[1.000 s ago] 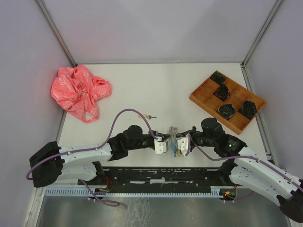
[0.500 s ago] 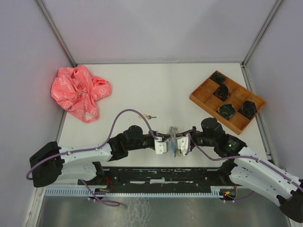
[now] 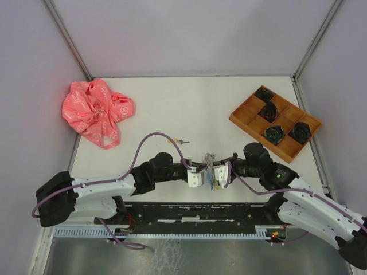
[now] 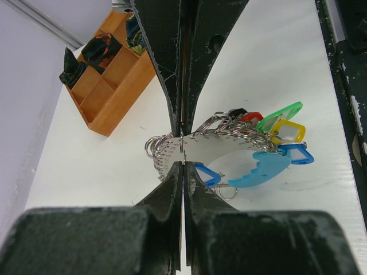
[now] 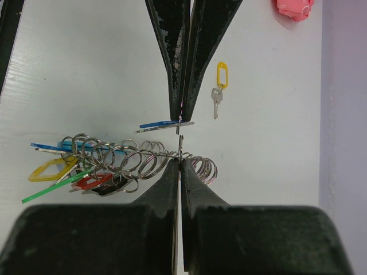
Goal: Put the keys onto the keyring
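1. Counter (image 3: 189, 109): white, flat surface. All items listed below are located relative to the keyring bundle.

2. Keyring bundle (image 3: 210, 166): a cluster of silver wire rings (image 5: 143, 163) threaded along a perforated metal plate (image 4: 223, 148), carrying green, yellow, blue and red plastic tags (image 4: 287, 132). It is over the near centre of the counter, between the two arms. It is held above the surface, not resting on it.

3. Left gripper (image 4: 182, 154): reaches the bundle from the left. Jaws are together, clamped on a separate key with a blue tag, beside the perforated metal plate.

4. Right gripper (image 5: 179, 146): reaches the bundle from the right, directly opposite the left gripper. Jaws are together, pinching a thin metal part of the bundle seen edge-on, just above the row of rings.

5. Loose key (image 5: 216, 102): a small silver key with a yellow plastic tag. It lies flat on the counter near the bundle, on its far-left side, not touching it and not threaded onto any ring.

6. Wooden tray (image 3: 243, 114): an orange-brown rectangular tray divided into compartments, well apart from the bundle, to its far right, set at an angle. Four compartments each hold one black rosette-shaped item (image 3: 274, 134); what these items are cannot be told.

7. Pink bag (image 3: 94, 112): a crumpled pink plastic bag with a pale print, well apart from the bundle, to its far left.
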Available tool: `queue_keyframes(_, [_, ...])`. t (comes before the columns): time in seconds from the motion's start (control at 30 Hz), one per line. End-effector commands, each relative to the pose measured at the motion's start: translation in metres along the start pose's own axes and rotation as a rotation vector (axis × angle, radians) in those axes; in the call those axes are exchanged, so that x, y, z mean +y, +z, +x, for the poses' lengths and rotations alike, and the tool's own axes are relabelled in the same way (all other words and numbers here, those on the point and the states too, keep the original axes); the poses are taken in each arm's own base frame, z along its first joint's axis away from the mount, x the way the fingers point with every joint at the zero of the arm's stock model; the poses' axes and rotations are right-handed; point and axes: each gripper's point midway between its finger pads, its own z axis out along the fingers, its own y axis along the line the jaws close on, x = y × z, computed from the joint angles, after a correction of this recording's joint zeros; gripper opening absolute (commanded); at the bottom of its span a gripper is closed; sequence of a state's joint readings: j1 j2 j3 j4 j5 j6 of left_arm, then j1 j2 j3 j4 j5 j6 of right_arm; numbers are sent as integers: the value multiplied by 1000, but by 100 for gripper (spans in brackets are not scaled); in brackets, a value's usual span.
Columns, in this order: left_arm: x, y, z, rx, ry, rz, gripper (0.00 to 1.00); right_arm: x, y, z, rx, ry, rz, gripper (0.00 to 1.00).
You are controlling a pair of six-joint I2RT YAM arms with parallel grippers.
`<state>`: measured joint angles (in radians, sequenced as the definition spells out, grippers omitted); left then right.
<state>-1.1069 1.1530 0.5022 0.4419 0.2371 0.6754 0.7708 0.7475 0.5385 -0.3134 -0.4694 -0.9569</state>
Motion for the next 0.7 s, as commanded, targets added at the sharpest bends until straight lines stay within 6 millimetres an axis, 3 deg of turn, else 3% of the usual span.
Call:
queue_keyframes(0.0, [16,3,-17,-40,58,-37,3,-16,-3,-17,-41,-14,38,1])
queue_keyframes(0.3, [17,2,-11,-12,61,-51,3,-17,-3,-16,-36,-13,41,1])
queue_keyframes(0.67, [14,6,-17,-37,61,-26,3,-17,-3,-16,-38,-14,40,1])
